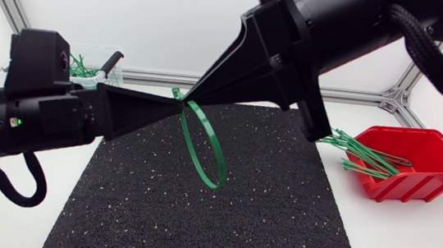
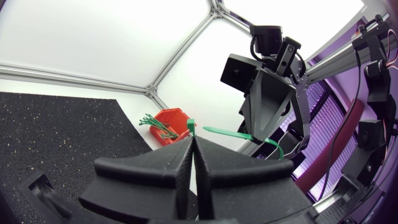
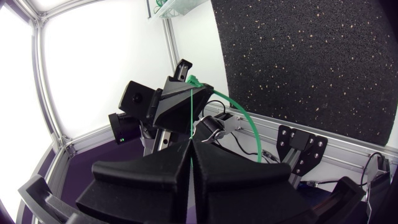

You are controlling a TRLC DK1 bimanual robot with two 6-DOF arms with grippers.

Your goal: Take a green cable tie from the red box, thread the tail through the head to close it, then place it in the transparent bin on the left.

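Green tie (image 1: 213,183) (one) pinched by four fingers (image 1: 136,108).

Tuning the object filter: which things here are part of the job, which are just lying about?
Job: tie, in left gripper and right gripper; red box; spare ties; bin.
Lying about: mat.

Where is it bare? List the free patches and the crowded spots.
Free: the black mat's near half; the table strip between mat and red box, toward the near edge. Crowded: over the mat's far edge, where both arms' jaws pinch the looped cable tie; spare ties spill over the red box's rim.
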